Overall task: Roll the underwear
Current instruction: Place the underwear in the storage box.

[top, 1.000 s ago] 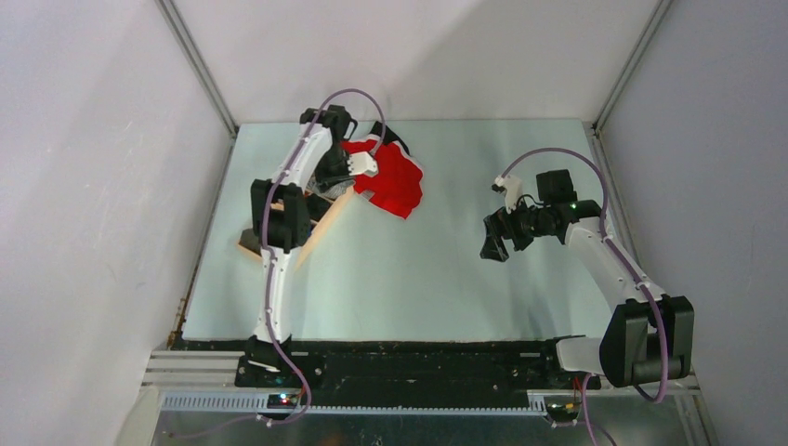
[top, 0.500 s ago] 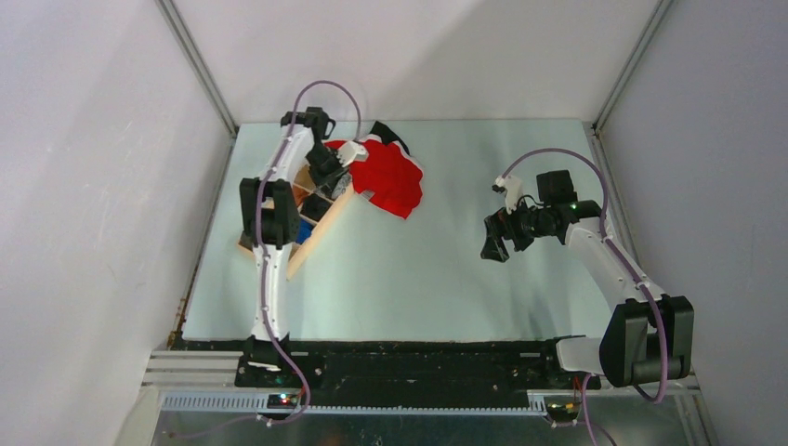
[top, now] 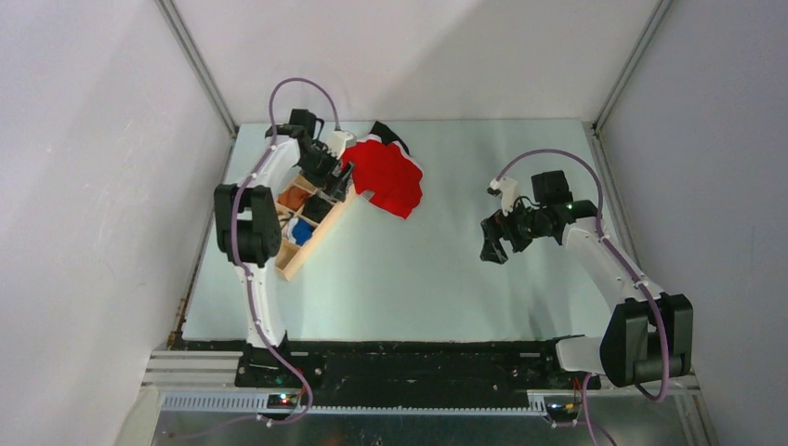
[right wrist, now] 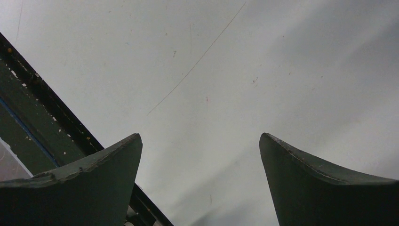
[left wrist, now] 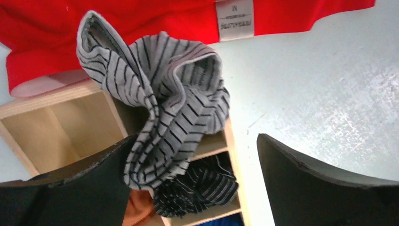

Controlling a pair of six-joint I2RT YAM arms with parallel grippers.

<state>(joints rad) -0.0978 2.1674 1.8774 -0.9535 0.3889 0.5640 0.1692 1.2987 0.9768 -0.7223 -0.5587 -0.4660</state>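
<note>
While left gripper [left wrist: 195,141] and right gripper [right wrist: 200,136] were seen open, empty, the underwear [left wrist: 160,108] was judged limp, light, best pinched at an edge.

I see the underwear [left wrist: 160,103], grey with thin dark stripes, bunched into a loose, crumpled fold. It slumps over the box's [left wrist: 61,122] rim, just beside the red cloth [left wrist: 155,16].

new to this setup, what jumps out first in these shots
A bright red garment lies just left of centre on the table, at the far end of a wooden compartment box. In the left wrist view, grey striped underwear is bunched over that box's wall, between the open jaws of the left end effector.
</note>
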